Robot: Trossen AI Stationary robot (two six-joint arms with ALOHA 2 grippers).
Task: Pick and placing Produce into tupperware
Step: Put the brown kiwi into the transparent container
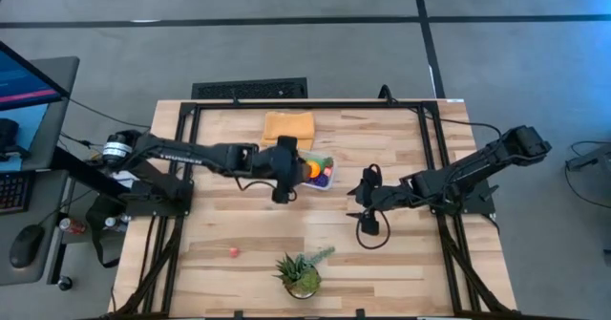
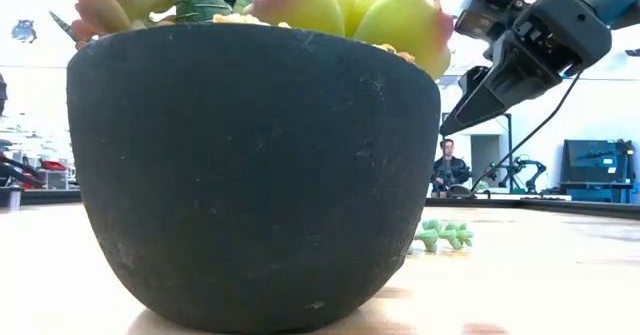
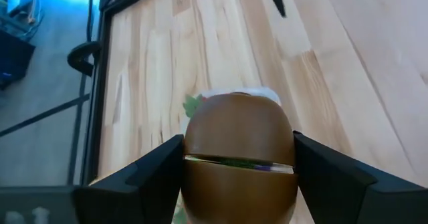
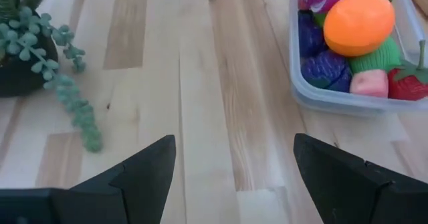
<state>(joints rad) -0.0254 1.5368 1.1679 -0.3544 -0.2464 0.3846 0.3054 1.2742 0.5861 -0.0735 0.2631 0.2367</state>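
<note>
Produce [image 4: 358, 40] fills the clear tub [image 1: 326, 184] near the tabletop's [image 1: 239, 215] middle as the left hand [image 3: 239, 177], gripping a brown piece [image 3: 239, 154], hovers beside it, apparently to drop it in. Nearby, the right hand [image 4: 234, 170] waits open and empty.

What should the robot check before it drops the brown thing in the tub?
1. Brown toy held between the left gripper's fingers: ok.
2. Left gripper beside the tub, not squarely above it: not ok.
3. Room in the tub, already piled with an orange, purple pieces and a strawberry: cannot tell.
4. Right gripper open, empty and away from the tub: ok.
5. All produce packed: not ok, a small red piece lies on the table near the plant.
</note>
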